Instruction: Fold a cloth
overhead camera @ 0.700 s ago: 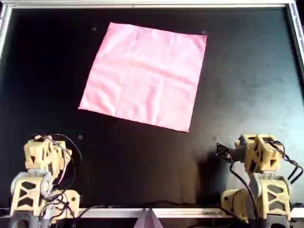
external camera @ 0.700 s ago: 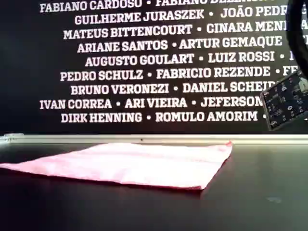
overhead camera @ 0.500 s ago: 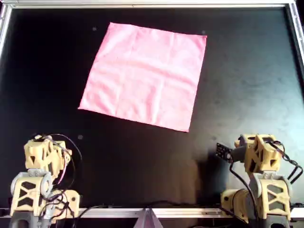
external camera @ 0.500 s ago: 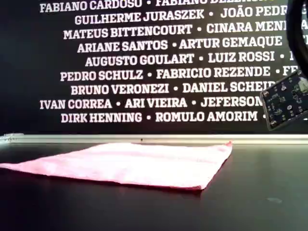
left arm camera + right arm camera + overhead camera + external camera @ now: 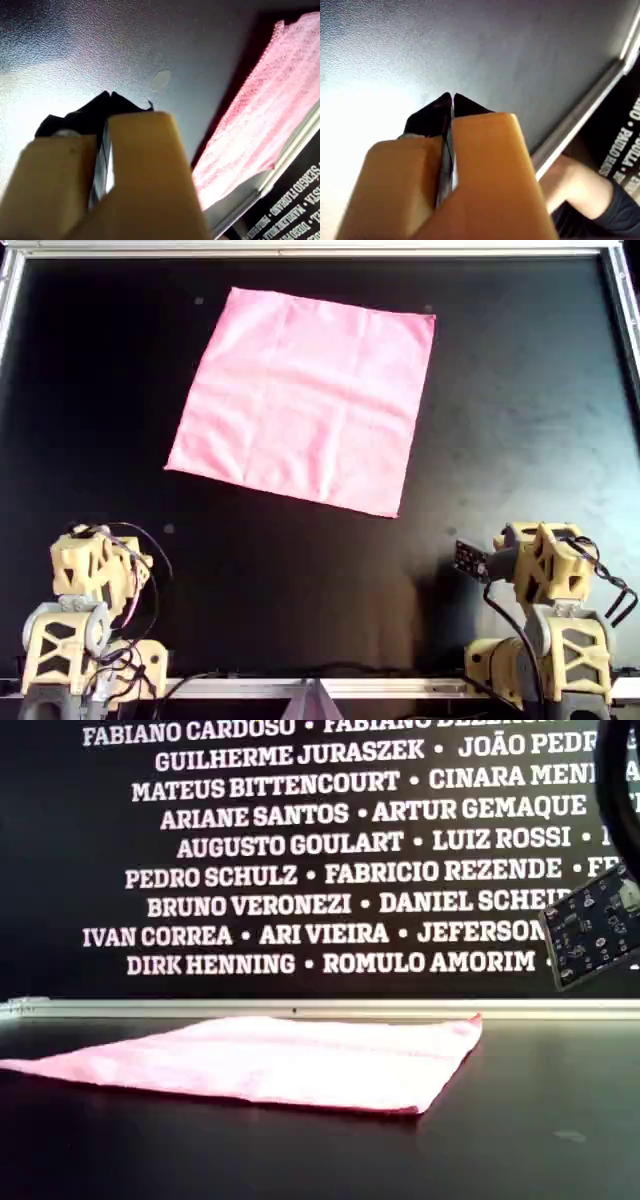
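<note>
The pink cloth [image 5: 305, 400] lies spread flat as a tilted square on the black table, toward the far middle in the overhead view. It shows as a low flat sheet [image 5: 270, 1060] in the exterior view, and one edge of it [image 5: 255, 125] appears in the left wrist view. My left gripper [image 5: 107, 95] is shut with nothing in it, folded back on its arm [image 5: 95, 570] at the overhead view's lower left. My right gripper [image 5: 452, 96] is also shut and empty, on its arm [image 5: 545, 565] at the overhead view's lower right. Both grippers are well short of the cloth.
A metal rim [image 5: 320, 250] borders the black table [image 5: 520, 420]. A dark wall with white names [image 5: 300, 840] stands behind the far rim. A small circuit board [image 5: 595, 925] hangs at the exterior view's right. A person's arm [image 5: 580, 185] shows beyond the rim in the right wrist view.
The circuit board at the exterior view's right has stayed in place. The cloth has not moved, and both arms look the same in the overhead view.
</note>
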Robot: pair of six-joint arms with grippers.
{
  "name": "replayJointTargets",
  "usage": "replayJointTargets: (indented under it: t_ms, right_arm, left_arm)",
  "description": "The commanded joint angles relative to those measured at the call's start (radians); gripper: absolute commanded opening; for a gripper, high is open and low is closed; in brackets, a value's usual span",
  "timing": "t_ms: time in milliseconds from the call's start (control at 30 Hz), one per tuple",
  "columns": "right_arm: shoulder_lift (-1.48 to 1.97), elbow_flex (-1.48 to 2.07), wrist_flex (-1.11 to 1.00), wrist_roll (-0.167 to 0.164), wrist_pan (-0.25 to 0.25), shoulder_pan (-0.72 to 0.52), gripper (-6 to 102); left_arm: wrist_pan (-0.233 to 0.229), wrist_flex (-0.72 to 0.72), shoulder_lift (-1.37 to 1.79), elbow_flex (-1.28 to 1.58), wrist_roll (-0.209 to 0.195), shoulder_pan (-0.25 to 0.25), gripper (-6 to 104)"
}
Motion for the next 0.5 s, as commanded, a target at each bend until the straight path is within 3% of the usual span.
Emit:
replayJointTargets:
  t_ms: [0,467]
  right_arm:
    - [0.032,0.015,0.009,0.005,-0.005,-0.002,1]
    - [0.032,0.015,0.009,0.003,-0.003,-0.002,0]
  left_arm:
    - [0.006,0.002,0.000,-0.011,-0.008,0.009,0]
    - [0.006,0.002,0.000,-0.011,-0.008,0.008,-1]
